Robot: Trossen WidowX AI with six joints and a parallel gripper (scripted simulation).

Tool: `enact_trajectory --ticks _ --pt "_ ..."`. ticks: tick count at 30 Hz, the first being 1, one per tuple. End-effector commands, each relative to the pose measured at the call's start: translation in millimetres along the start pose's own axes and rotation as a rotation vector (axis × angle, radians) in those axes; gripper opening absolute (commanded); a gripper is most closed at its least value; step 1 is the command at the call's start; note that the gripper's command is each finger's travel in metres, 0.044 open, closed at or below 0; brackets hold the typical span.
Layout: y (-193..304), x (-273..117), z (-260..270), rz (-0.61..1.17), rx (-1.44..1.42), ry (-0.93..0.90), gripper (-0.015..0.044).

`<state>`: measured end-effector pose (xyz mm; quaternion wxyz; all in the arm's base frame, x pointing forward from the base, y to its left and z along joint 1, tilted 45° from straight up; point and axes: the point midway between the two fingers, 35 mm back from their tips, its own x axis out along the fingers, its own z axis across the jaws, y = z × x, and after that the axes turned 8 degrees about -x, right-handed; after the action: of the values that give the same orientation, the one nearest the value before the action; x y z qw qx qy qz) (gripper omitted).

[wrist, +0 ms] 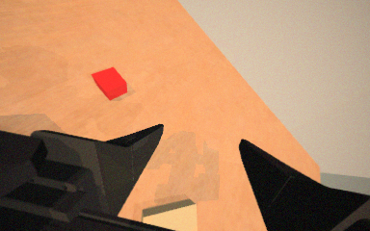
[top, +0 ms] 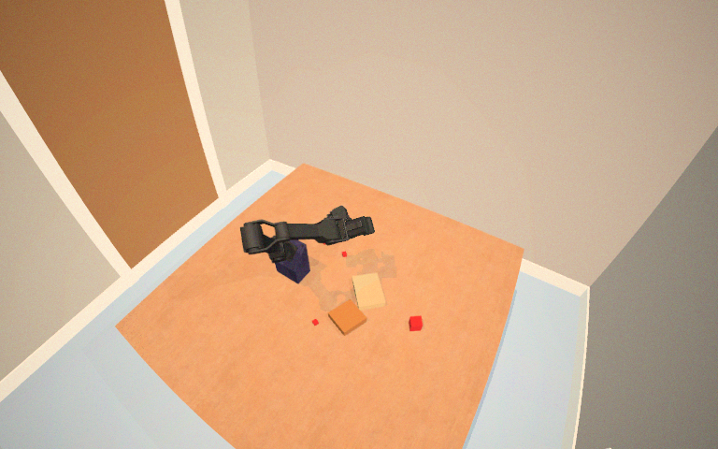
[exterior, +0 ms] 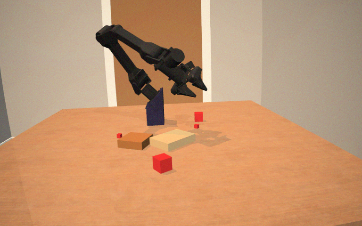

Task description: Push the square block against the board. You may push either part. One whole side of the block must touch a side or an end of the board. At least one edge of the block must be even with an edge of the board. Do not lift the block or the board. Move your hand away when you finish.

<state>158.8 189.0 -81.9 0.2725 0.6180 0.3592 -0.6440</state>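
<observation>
The orange-brown square block and the pale yellow board lie flat on the table. They are turned at an angle to each other, with a block corner very close to the board and a wedge-shaped gap between their sides. I cannot tell whether they touch at that corner. Part of the board also shows at the bottom of the wrist view; the block is not seen there. My gripper is open and empty, well above the table, clear of both parts.
A large red cube stands near the board. Another red cube stands farther back. Small red cubes lie beside the block and behind the board. The dark blue arm base stands behind the parts.
</observation>
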Motion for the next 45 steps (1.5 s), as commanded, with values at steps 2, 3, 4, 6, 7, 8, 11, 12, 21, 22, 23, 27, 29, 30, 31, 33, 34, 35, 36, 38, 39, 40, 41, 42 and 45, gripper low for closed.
enact_trajectory --ticks 2,3,4,6,7,8,11,12,21,22,23,27,29,30,31,33,34,35,36,38,39,40,41,42,45 --pt "0 0 0 0.000 0.000 0.000 0.0347" --pt "0 0 0 0.002 0.005 0.000 0.0321" --pt "2 0 0 0.007 0.022 -0.002 0.0295" --pt "7 -2 2 0.026 0.083 -0.008 0.0242" --pt "10 -2 2 0.037 0.116 -0.011 0.0216" --pt "12 -3 3 0.048 0.149 -0.013 0.0190" --pt "20 -5 6 0.081 0.248 -0.020 0.0111" --pt "23 -6 7 0.092 0.281 -0.021 0.0085" --pt "47 -14 15 0.194 0.575 -0.025 0.0000" --pt "49 -15 16 0.205 0.608 -0.024 0.0000" --pt "52 -16 17 0.217 0.640 -0.023 0.0000" --pt "62 -20 22 0.265 0.769 -0.016 0.0000" --pt "67 -23 24 0.289 0.833 -0.011 0.0000" --pt "70 -24 26 0.301 0.865 -0.008 0.0000" --pt "72 -25 27 0.313 0.897 -0.005 0.0000" --pt "77 -27 29 0.337 0.961 0.002 0.0000" --pt "79 -29 31 0.350 0.993 0.006 0.0000" --pt "82 -30 32 0.363 1.025 0.010 0.0000" --pt "84 -31 33 0.375 1.057 0.015 0.0000" --pt "89 -34 36 0.400 1.120 0.025 0.0000" --pt "91 -35 38 0.413 1.152 0.031 0.0000" --pt "94 -36 39 0.426 1.184 0.037 0.0000" --pt "96 -38 41 0.439 1.215 0.043 0.0000" --pt "98 -39 42 0.451 1.246 0.049 0.0000" --pt "105 -43 46 0.490 1.340 0.071 0.0000"
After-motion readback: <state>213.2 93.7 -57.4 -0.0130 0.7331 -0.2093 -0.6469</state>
